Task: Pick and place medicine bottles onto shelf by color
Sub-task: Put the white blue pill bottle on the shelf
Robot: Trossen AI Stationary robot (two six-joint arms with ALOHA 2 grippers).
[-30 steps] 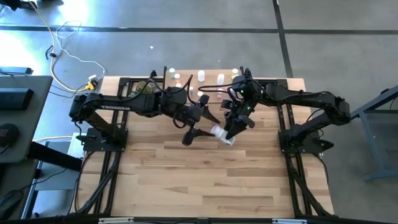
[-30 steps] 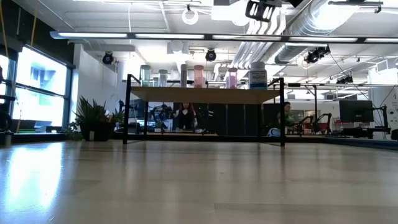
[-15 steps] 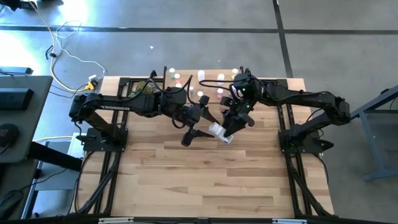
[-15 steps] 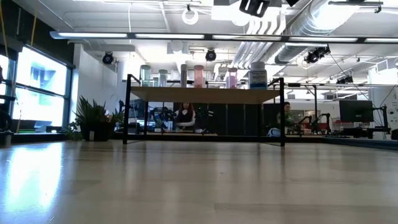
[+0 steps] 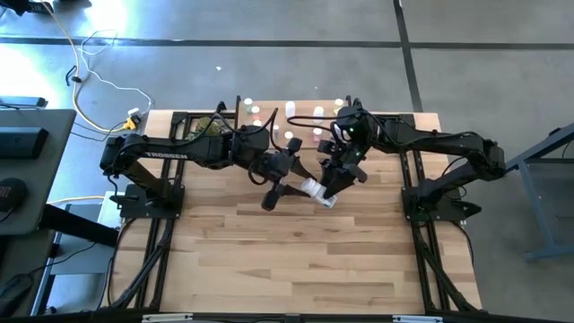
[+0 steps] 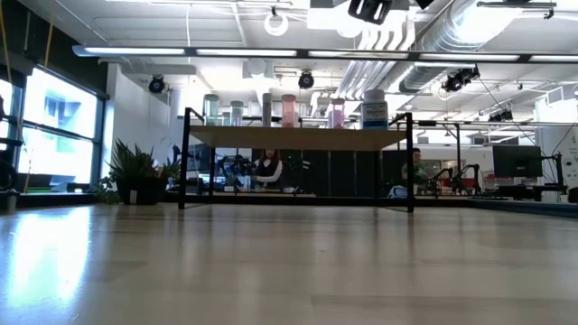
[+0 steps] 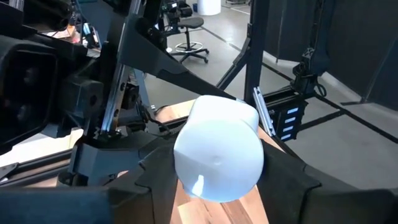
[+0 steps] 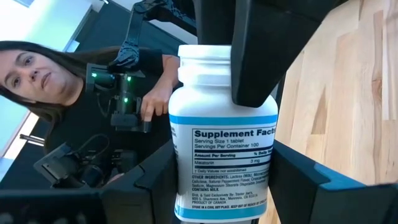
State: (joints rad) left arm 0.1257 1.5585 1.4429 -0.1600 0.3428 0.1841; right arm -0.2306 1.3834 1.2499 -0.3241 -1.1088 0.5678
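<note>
Now both grippers meet over the table's middle on 1 large white bottle (image 5: 313,190): the left gripper has closed on it opposite the right gripper (image 5: 328,191), each clamping an end. This looks like a handover before the shelf (image 6: 298,136).

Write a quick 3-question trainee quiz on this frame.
1. True or false: the white bottle stands on the shelf.
2. The left end effector and right end effector: A) both grip the bottle above the table B) both hang empty C) both rest on the shelf.
3. What colour band edges the bottle's label in the right wrist view?
Key: 1 false; 2 A; 3 blue.
</note>
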